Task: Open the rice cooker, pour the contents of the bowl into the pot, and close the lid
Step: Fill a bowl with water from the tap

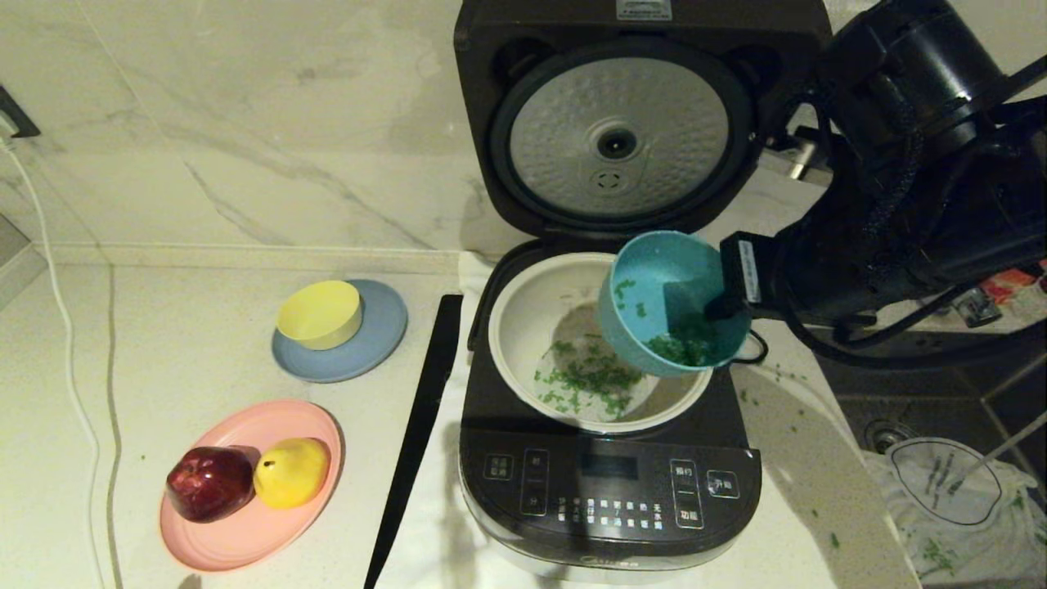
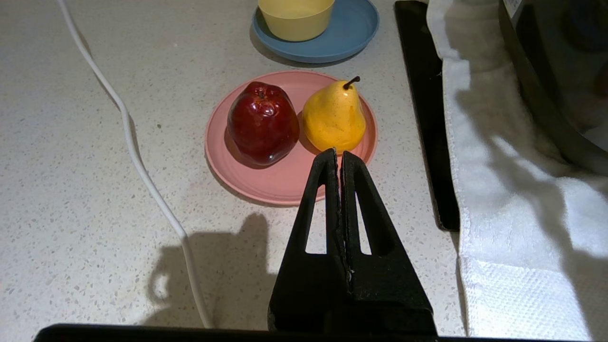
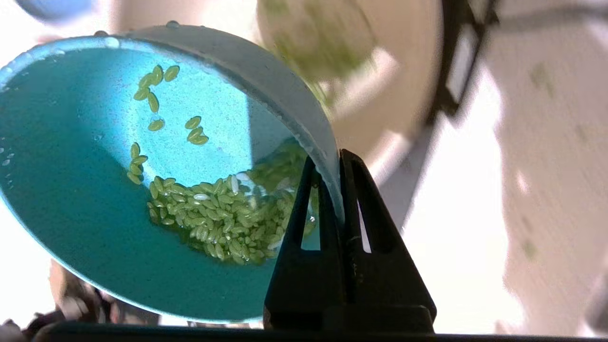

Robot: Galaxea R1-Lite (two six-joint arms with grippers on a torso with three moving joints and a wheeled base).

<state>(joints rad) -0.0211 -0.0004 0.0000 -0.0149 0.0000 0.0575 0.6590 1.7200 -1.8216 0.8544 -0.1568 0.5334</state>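
The dark grey rice cooker (image 1: 609, 491) stands open, its lid (image 1: 619, 135) upright with the dimpled silver disc facing me. Green bits (image 1: 593, 380) lie in the white pot (image 1: 523, 327). Above the pot's right side hangs the teal bowl (image 1: 654, 278), tilted on its side. My right gripper (image 1: 713, 304) is shut on its rim (image 3: 327, 161), one finger inside and one outside. Green grains (image 3: 213, 223) still cling to the bowl's lower inside wall. My left gripper (image 2: 338, 153) is shut and empty, hovering above the counter near the pink plate.
A pink plate (image 1: 237, 532) carries a red apple (image 1: 211, 483) and a yellow pear (image 1: 292, 470). A yellow bowl (image 1: 320, 313) sits on a grey-blue plate (image 1: 380, 343). A black strip (image 1: 417, 425) and white towel (image 2: 513, 228) lie by the cooker. A sink (image 1: 941, 483) is at right.
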